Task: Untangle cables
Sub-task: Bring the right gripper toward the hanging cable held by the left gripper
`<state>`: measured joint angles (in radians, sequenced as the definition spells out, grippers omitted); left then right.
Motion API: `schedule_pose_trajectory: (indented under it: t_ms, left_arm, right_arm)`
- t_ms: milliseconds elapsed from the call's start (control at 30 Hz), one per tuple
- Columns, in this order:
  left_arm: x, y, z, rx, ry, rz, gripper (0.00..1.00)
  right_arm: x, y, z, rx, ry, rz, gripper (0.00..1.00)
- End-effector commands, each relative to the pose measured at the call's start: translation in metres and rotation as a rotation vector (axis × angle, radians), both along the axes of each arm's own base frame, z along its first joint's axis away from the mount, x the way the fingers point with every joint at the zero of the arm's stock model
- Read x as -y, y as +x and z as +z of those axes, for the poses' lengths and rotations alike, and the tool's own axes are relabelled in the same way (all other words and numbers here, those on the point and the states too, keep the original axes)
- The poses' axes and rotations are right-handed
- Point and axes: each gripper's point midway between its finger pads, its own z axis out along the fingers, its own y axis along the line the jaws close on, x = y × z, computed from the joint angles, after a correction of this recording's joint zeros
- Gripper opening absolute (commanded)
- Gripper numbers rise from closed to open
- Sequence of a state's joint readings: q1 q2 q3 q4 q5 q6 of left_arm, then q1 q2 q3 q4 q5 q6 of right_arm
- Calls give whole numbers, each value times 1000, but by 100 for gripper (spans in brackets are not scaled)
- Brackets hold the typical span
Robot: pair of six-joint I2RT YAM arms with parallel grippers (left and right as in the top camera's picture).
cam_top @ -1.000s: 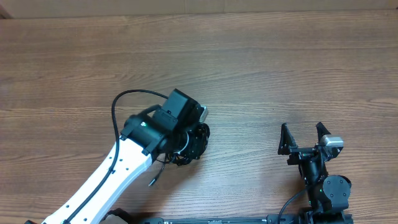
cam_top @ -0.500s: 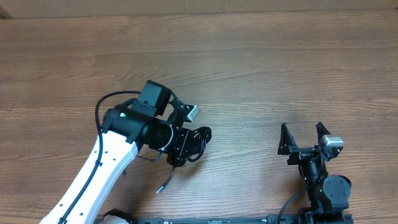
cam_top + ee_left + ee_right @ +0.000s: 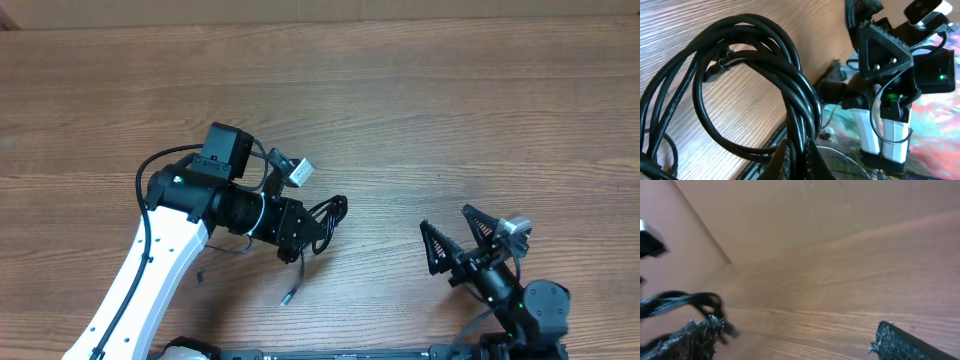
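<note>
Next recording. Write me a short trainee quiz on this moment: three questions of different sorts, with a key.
1. Fill in: the cables are clamped by the ___ gripper.
2. True or false: the right gripper touches the cables.
3. Multiple choice: the right gripper is A) open and empty, B) shut on a plug, C) out of view.
Key: 1 left gripper; 2 false; 3 A.

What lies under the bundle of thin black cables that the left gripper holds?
Through the loops of the thin black cables, only the brown wooden table shows. The left gripper covers the pinched part.
</note>
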<state>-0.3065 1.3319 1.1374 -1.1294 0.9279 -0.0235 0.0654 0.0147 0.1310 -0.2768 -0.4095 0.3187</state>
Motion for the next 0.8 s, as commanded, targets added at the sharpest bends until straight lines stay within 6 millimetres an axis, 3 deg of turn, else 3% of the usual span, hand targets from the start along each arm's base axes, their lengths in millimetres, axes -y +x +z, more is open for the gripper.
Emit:
schedule_pose_trajectory:
  t_ms: [0,167,433,633,767]
  left_arm:
    - [7,-4,14,24,-103,-50,4]
    - [9,0,15,61,-111,-58,4]
    - [17,8,29,120,-196,-77,4]
    - [21,19,34,74,-209,-12,4]
    - [23,28,39,39,-220,40,4]
  right_arm:
    - [-4,-17,56,65,19,31,100]
    - [-3,-20,81,-4,15,31,100]
    - [-6,-5,87,-264,-84,66,100]
    - [-58,-18,104,-371,54,437,100]
    - [-71,-17,105,-396,102,552,100]
